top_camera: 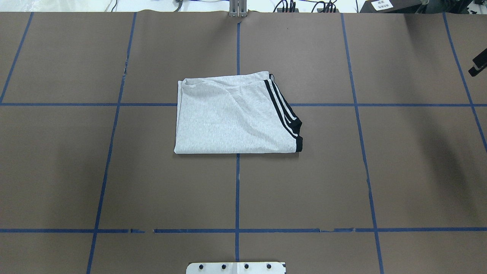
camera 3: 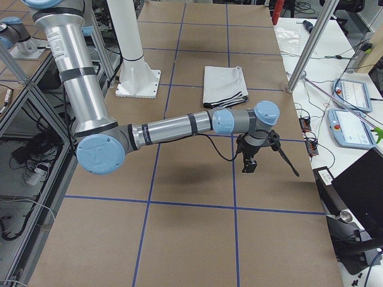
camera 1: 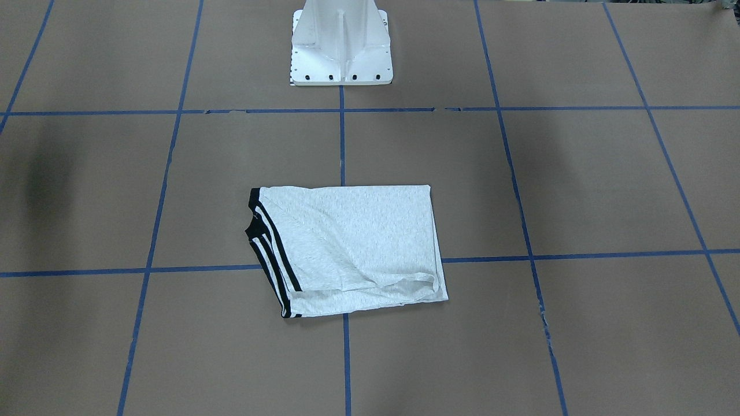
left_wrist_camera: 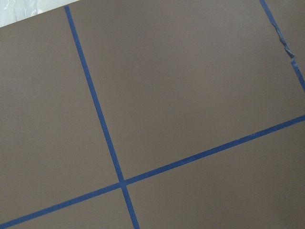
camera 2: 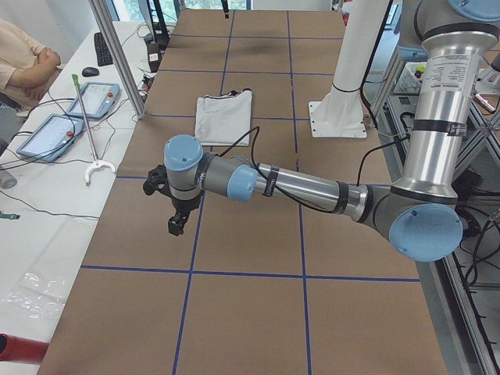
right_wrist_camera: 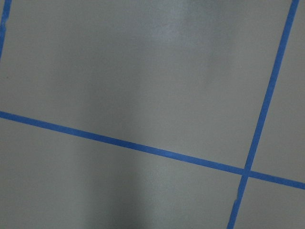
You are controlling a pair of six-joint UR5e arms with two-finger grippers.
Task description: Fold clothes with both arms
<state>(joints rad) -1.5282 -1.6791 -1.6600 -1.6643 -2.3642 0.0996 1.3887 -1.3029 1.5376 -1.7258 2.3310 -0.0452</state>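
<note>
Taped brown table and side bench

A brown paper table cover [camera 1: 578, 185] carries a grid of blue tape lines [camera 1: 342, 144] around a white bolted pedestal base [camera 1: 341, 43]. A black keyboard [camera 2: 102, 48] and a blue-edged control pendant [camera 2: 95, 99] lie on the white bench [camera 2: 47, 203].

- Grey T-shirt [top_camera: 232, 118], black-striped at one edge, lies folded flat, well apart from either gripper.
- The left arm [camera 2: 305, 187] reaches out level, left gripper [camera 2: 174, 226] pointing down.
- The right arm [camera 3: 173, 128] does likewise, right gripper [camera 3: 248, 166] pointing down.

T-shirt [top_camera: 232, 121] at table [top_camera: 399, 171] ctr
</note>
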